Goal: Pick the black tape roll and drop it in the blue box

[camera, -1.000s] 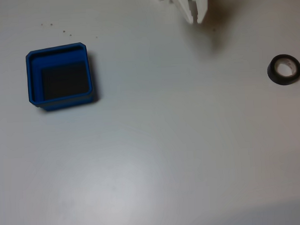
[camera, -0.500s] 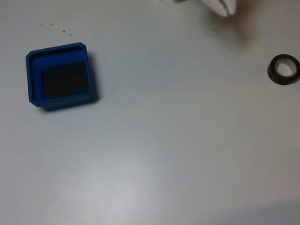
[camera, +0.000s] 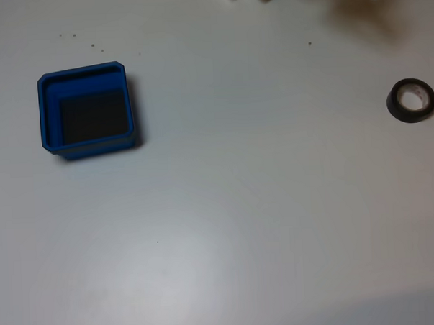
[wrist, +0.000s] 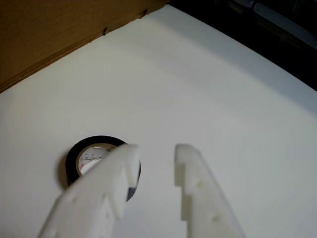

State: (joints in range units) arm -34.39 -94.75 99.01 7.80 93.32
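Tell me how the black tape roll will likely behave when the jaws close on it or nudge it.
The black tape roll lies flat on the white table, so it should slide, not roll, if nudged. It is a small ring with a pale core, probably light and fairly stiff. The open gripper sits off to one side of it, so a closing jaw might push it away.

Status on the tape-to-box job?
Done: nothing yet; the box holds no roll. In hand: the open gripper is above the table, with the roll lying flat just beyond one finger. Left: grasp, carry, drop.
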